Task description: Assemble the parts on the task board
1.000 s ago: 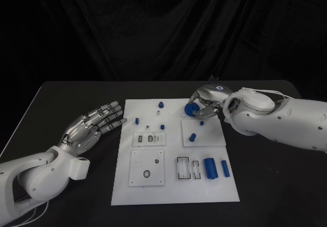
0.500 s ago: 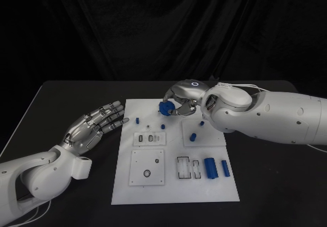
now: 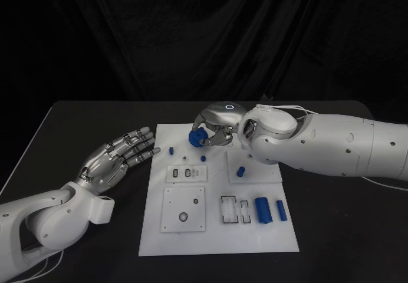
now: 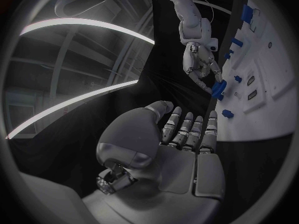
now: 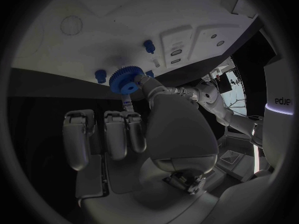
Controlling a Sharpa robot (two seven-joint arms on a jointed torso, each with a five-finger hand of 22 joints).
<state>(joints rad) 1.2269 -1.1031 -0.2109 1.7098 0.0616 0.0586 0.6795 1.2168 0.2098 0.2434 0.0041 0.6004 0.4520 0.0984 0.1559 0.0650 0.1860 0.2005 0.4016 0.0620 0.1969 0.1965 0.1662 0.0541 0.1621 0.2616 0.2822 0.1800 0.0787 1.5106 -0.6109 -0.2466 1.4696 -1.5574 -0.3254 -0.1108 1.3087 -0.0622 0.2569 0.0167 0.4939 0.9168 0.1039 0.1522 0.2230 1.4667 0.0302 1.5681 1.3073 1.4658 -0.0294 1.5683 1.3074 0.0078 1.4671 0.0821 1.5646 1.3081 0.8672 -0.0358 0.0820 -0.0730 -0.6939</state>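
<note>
Held a blue gear (image 3: 197,137) in the right hand (image 3: 216,127), pinched at the fingertips, up over the far end of the white task board (image 3: 219,236). Kept the left hand (image 3: 117,155) open with fingers apart, flat over the black surface (image 3: 340,224) just beside the board's left edge, holding nothing. Left other small blue parts (image 3: 269,209) lying and standing on the board.
</note>
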